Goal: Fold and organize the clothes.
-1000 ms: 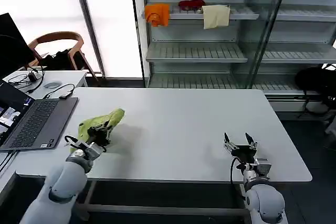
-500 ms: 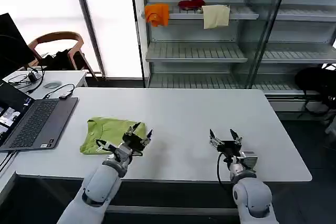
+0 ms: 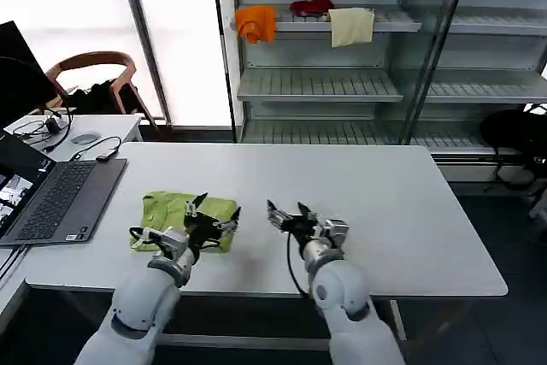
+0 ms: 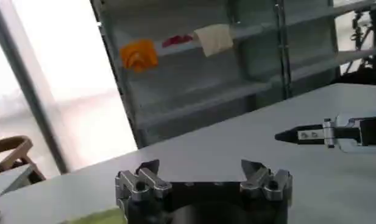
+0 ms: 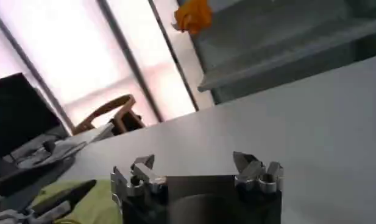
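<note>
I see a lime yellow-green T-shirt (image 3: 181, 212) of thin, soft, matt cloth on a smooth white matt table (image 3: 385, 203); my grippers' fingers (image 4: 139, 179) look like bare metal.

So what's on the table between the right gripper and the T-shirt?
Nothing: in the head view, bare table separates the right gripper from the T-shirt.

Your left gripper (image 3: 212, 216) covers the near right part of the T-shirt (image 3: 171, 208), so you cannot see how its edge lies there; perhaps it is folded under.
</note>
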